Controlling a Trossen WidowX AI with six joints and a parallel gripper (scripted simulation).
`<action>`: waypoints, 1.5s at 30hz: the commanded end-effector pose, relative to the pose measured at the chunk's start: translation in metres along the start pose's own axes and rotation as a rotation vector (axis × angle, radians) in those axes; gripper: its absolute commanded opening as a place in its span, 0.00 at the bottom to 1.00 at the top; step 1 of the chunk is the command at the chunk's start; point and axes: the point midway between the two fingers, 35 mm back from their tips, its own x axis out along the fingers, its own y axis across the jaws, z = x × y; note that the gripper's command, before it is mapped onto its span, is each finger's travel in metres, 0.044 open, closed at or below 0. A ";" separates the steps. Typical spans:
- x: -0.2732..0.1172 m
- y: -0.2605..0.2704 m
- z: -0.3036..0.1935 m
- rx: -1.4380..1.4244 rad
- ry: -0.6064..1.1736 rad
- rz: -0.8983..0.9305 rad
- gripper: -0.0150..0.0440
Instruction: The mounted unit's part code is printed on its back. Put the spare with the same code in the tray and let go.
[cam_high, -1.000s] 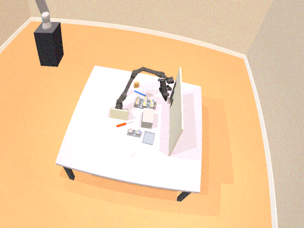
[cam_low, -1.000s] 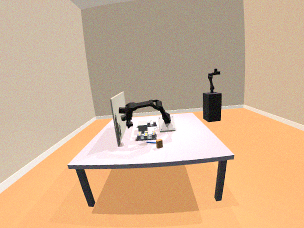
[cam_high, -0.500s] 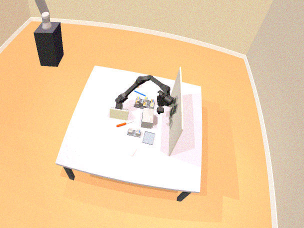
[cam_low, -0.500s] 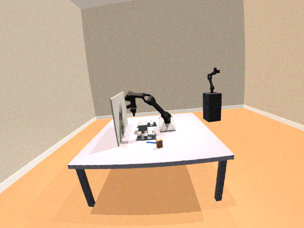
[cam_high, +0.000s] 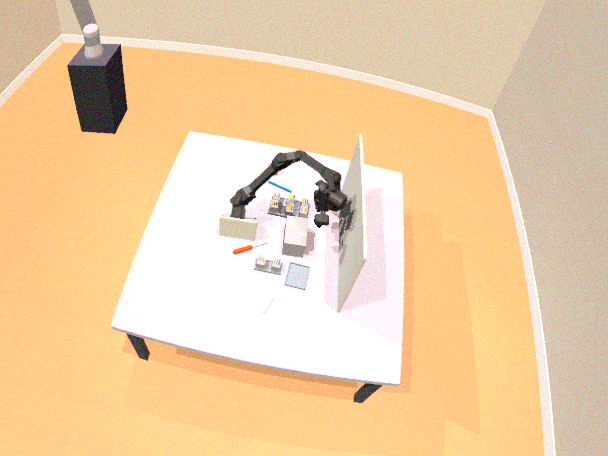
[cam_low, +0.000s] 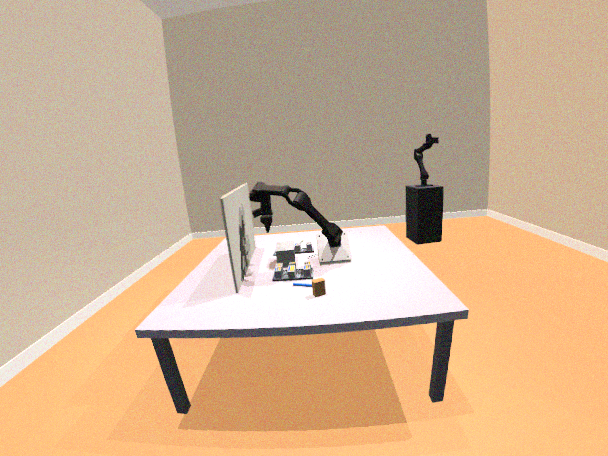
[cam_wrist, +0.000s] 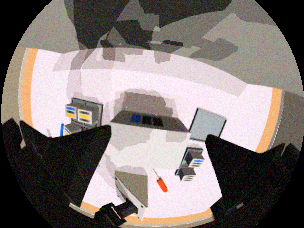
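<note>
The grey box-shaped mounted unit (cam_high: 296, 231) (cam_low: 286, 256) (cam_wrist: 150, 146) stands mid-table. Its dark back (cam_wrist: 172, 123) shows obliquely in the wrist view, with a blue patch (cam_wrist: 135, 118) and darker patches; I cannot read a code. Spares with blue, yellow and white striped labels stand in the larger rack (cam_low: 292, 279) (cam_wrist: 98, 104). Two more spares (cam_high: 261, 261) (cam_high: 276, 263) stand in the smaller rack (cam_high: 268, 266). The flat blue-grey tray (cam_high: 297, 276) (cam_wrist: 208, 125) beside them is empty. My gripper (cam_high: 321, 223) (cam_low: 268, 230) (cam_wrist: 161, 136) is open and empty, above the table between unit and panel.
An upright pale panel (cam_high: 354, 220) (cam_low: 235, 235) stands close beside the gripper, behind the unit. An orange screwdriver (cam_high: 243, 249) (cam_wrist: 162, 185) lies near the arm's base. A blue pen (cam_high: 279, 186) (cam_low: 302, 284) and a brown block (cam_low: 318, 287) are beyond the larger rack.
</note>
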 end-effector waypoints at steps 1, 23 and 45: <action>0.000 0.001 0.000 -0.002 -0.001 0.006 1.00; 0.061 -0.136 -0.166 1.726 0.061 -0.012 1.00; 0.103 -0.137 -0.166 1.753 0.063 -0.010 0.76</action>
